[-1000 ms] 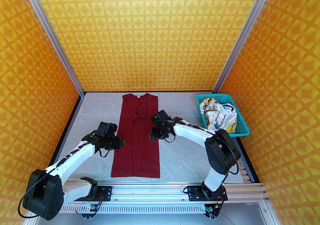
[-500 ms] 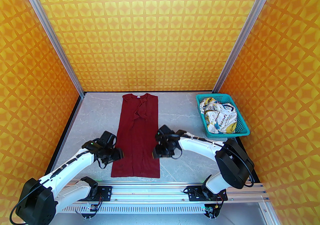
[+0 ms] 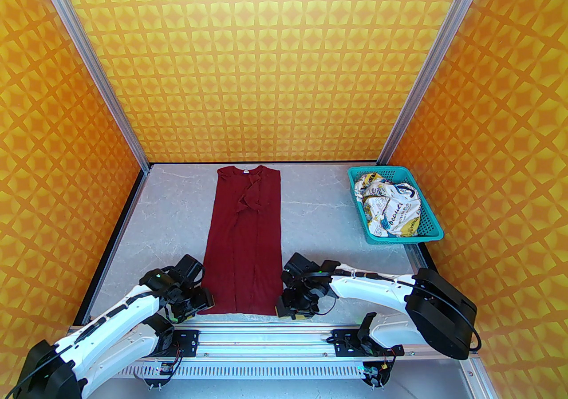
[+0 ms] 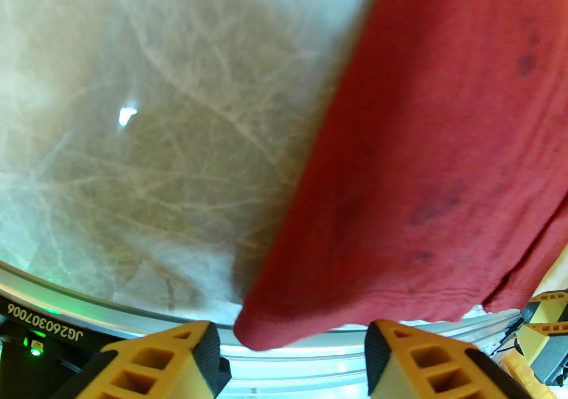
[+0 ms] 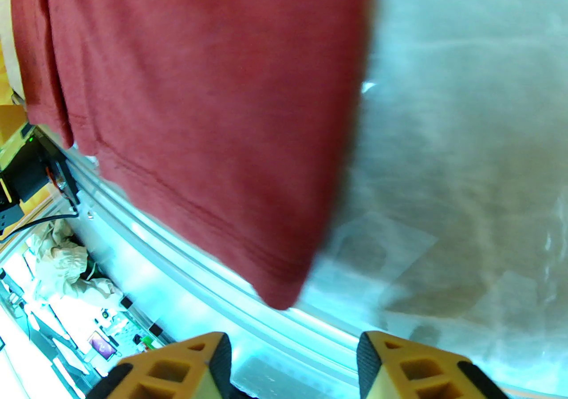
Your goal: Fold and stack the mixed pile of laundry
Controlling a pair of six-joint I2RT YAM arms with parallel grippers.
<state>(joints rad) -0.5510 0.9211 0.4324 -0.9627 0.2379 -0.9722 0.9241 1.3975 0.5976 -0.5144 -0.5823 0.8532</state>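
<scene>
Workspace with both arms lowered at the near edge of the table (image 3: 177, 202). Dark red T-shirt (image 3: 244, 246) lies flat at the table's centre as a long narrow strip, its collar at the far edge and its hem near the aluminium rail (image 3: 266, 337); a small crumple of cloth sits on its upper middle. Left gripper (image 3: 205, 299) rests at the hem's left corner, and the left wrist view shows its yellow fingers (image 4: 186, 357) spread apart, released, with the rounded corner of the hem dipping just into the gap between them and clamped by neither. Right gripper (image 3: 288, 310) stands at the hem's right corner; in the right wrist view its fingers (image 5: 399, 366) are likewise parted and released, the corner of the hem lying just ahead of the gap and untouched. White printed garment (image 3: 390, 208), marked in blue, mustard and black, is bunched inside the teal basket (image 3: 432, 228) at the far right of the table, well apart from the shirt and from both arms.
</scene>
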